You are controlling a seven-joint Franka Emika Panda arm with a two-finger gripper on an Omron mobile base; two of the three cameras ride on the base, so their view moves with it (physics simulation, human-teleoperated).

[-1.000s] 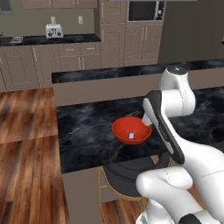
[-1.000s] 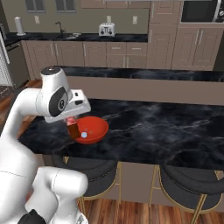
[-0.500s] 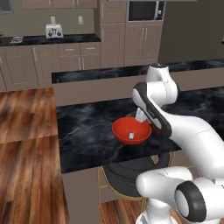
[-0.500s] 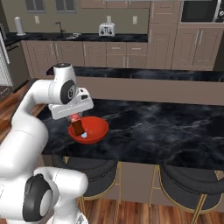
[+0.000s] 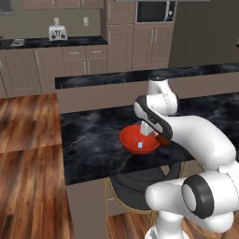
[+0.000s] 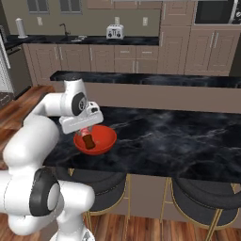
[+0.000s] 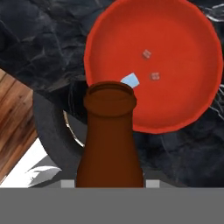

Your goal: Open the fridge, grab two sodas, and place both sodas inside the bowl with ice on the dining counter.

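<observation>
Your two-finger gripper (image 6: 87,136) is clamped on the dark brown cola bottle (image 7: 110,140), its neck pointing at the near rim of the shallow red-orange bowl (image 7: 175,78) on the black marbled dining counter (image 6: 179,141)

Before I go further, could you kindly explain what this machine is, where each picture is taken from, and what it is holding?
It is a white robot arm on a mobile base in a rendered kitchen. Two pictures come from cameras on the base, behind the arm to its left and right; the third looks along the gripper itself. On the black counter sits a red bowl with a few ice cubes in it. The gripper is shut on a brown soda bottle, held over the bowl's near rim. In the hand view the bottle's neck points toward the bowl. A black stool stands below the counter, and a toaster sits on the far wall counter.
</observation>
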